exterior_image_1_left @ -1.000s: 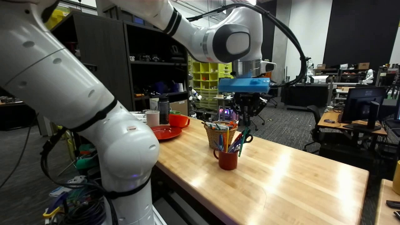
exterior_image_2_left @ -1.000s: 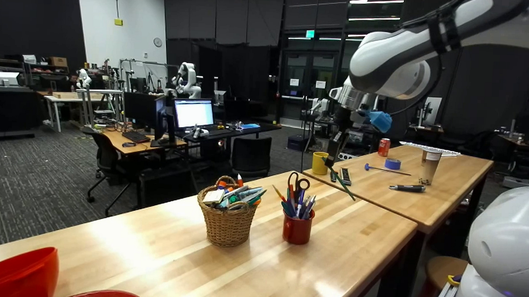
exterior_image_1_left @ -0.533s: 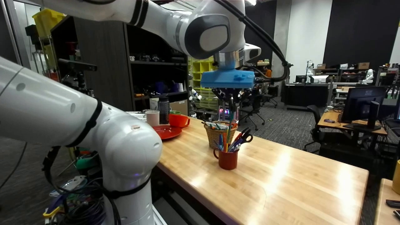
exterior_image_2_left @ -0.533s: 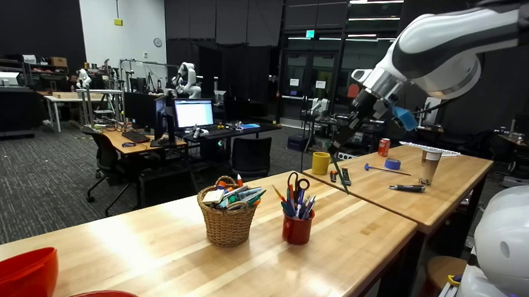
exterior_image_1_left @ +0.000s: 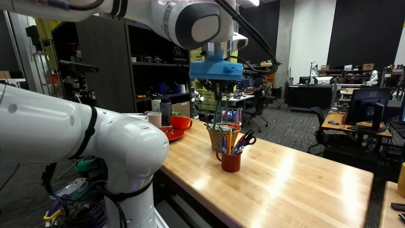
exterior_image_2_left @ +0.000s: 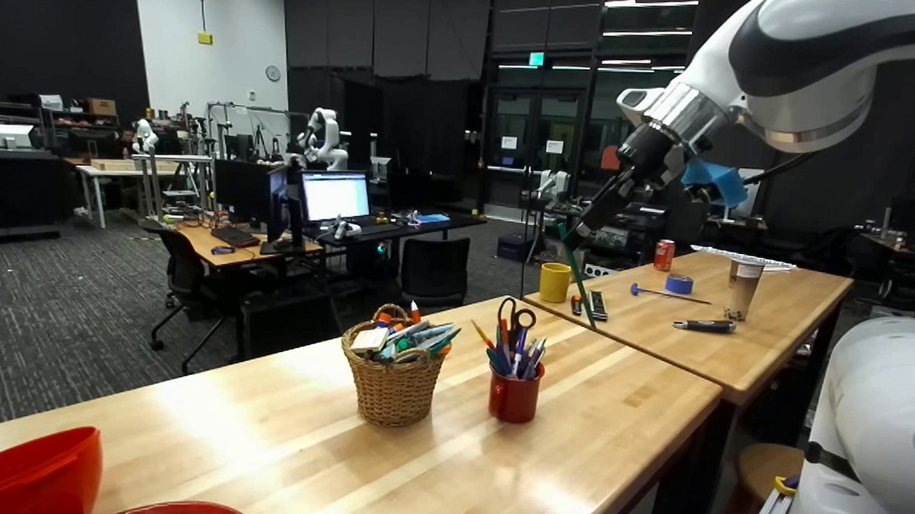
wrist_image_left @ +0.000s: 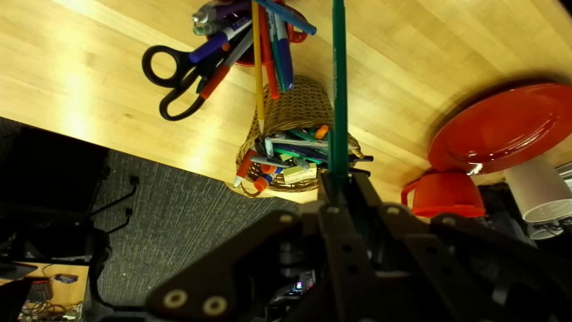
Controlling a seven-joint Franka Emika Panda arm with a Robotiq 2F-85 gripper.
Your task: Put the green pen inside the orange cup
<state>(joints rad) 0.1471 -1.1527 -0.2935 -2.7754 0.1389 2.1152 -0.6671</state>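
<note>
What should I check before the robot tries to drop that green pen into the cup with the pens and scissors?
Green pen gripped: ok; the gripper is closed on it.
Red-orange cup upright: ok; it stands on the table.
Pen over the cup: not ok; it is off to one side in both exterior views.
Pen upright: not ok; it leans in both exterior views.
Room in the cup: cannot tell; other pens and scissors crowd its mouth.

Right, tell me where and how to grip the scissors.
Probably one handle loop, from above on the side where the scissors lean out: both loops stick up out of the orange cup, while the blades are hidden. The jaws must first release the green pen.
</note>
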